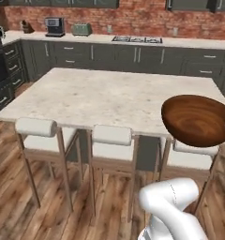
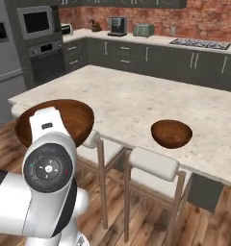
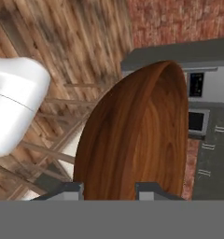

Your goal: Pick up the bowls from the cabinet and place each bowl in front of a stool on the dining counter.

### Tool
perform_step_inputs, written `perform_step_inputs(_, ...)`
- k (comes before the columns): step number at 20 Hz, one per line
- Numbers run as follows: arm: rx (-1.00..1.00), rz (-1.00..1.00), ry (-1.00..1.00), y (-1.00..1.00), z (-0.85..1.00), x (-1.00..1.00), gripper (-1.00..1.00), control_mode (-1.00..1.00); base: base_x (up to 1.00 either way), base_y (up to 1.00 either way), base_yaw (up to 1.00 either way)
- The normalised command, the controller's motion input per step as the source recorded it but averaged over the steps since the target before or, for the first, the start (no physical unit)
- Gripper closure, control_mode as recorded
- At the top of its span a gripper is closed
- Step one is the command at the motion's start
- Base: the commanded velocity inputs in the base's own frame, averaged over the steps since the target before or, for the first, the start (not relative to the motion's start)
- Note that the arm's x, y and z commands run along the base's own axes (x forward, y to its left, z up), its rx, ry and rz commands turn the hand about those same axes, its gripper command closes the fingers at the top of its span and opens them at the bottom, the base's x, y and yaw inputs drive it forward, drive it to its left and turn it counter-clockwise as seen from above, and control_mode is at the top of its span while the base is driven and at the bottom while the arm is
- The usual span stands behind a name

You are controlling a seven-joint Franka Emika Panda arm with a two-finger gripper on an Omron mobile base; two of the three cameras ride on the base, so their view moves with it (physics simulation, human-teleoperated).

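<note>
The gripper holds a big brown wooden bowl. In the hand view its two dark tips sit at 6 o'clock, one on each side of the bowl's rim, and the shiny inside of the bowl rises up from there toward 12 o'clock.

In the left base view this held bowl is up in the air at 3 o'clock, tipped a bit, over the near right corner of the dining counter. Three white stools stand in a row along the near side of the counter. In the right base view the held bowl is at 9 o'clock, partly behind the white arm, near the counter's near left edge.

A second bowl sits upright on the dining counter in the right base view, at about 3 o'clock, close to the near edge. A white stool stands just in front of it, below the edge.

Far back, at 12 o'clock, a brick wall runs behind grey drawers and a black hob
</note>
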Motion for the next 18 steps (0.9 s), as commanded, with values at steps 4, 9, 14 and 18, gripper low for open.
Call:
perform_step_inputs(4,0.00,0.00,0.00,0.00,0.00,0.00,1.00,1.00,0.40,0.97,-0.66)
perform_step_inputs(9,0.00,0.00,0.00,0.00,0.00,0.00,1.00,1.00,0.44,1.00,-0.58)
perform_step_inputs(14,0.00,0.00,0.00,0.00,0.00,0.00,1.00,1.00,0.49,0.67,-0.36)
perform_step_inputs(18,0.00,0.00,0.00,0.00,0.00,0.00,1.00,1.00,0.81,0.16,-0.16)
